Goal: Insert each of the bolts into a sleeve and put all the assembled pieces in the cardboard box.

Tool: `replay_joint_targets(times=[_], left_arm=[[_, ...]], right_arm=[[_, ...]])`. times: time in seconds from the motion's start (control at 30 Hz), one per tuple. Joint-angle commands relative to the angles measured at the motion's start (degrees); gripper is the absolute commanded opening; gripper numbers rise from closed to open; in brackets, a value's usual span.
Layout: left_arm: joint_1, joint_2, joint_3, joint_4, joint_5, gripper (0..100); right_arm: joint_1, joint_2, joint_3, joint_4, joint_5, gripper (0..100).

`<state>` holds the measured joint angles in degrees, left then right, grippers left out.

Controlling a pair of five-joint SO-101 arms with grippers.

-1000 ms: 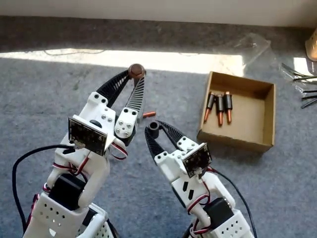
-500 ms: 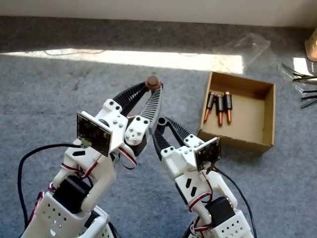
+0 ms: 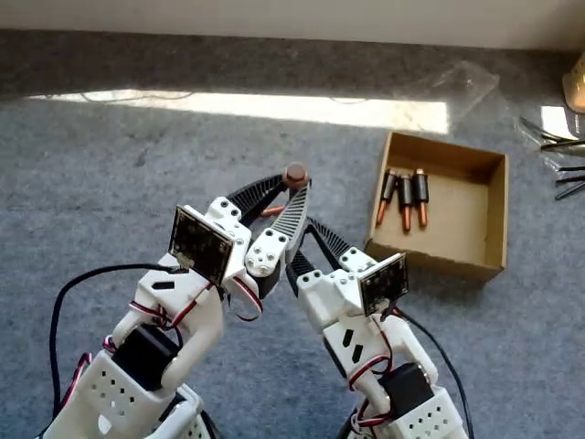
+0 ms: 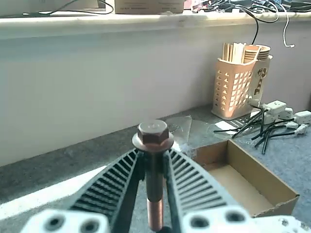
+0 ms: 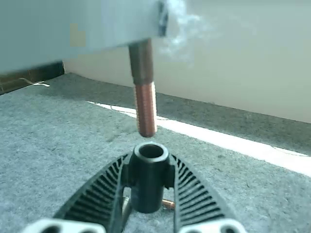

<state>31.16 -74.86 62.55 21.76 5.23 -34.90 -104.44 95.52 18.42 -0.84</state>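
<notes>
Above the sleeve [image 5: 146, 180], which is being gripped upright by the closed right hand [image 5: 147, 167], the bolt [image 5: 144, 104] is being brought across by the left hand [image 4: 154, 156], clamped on its shank. The tip is now lined up just over the bore, so insertion is being set up. Three assembled pieces [image 3: 405, 197] are lying in the cardboard box [image 3: 430, 260].

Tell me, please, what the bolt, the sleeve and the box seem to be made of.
The bolt looks like metal, perhaps copper-plated: it has a reddish-brown sheen, a flanged hex head and a bright thread at the tip. The sleeve is black and dull, with a smooth rim; it may be plastic or blackened metal, I cannot tell which. The cardboard box is plain brown cardboard, matte, with thin walls.
</notes>
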Motion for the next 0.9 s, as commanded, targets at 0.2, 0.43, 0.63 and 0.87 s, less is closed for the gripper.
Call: replay_joint_targets(times=[0.2, 0.43, 0.63, 0.87], left_arm=[[0.8, -0.9, -0.6, -0.2, 0.2, 3], [0.8, -0.9, -0.6, -0.1, 0.2, 2], [0.8, -0.9, -0.7, 0.0, 0.4, 2], [0.8, -0.9, -0.6, 0.0, 0.4, 2]], right_arm=[[0.9, -0.8, 8.4, 0.0, 0.9, 0.5], [0.8, -0.8, 8.4, 0.0, 9.8, 0.5], [0.8, -0.8, 8.4, 0.0, 10.0, 0.5], [0.7, -0.8, 8.5, 0.0, 10.0, 0.5]])
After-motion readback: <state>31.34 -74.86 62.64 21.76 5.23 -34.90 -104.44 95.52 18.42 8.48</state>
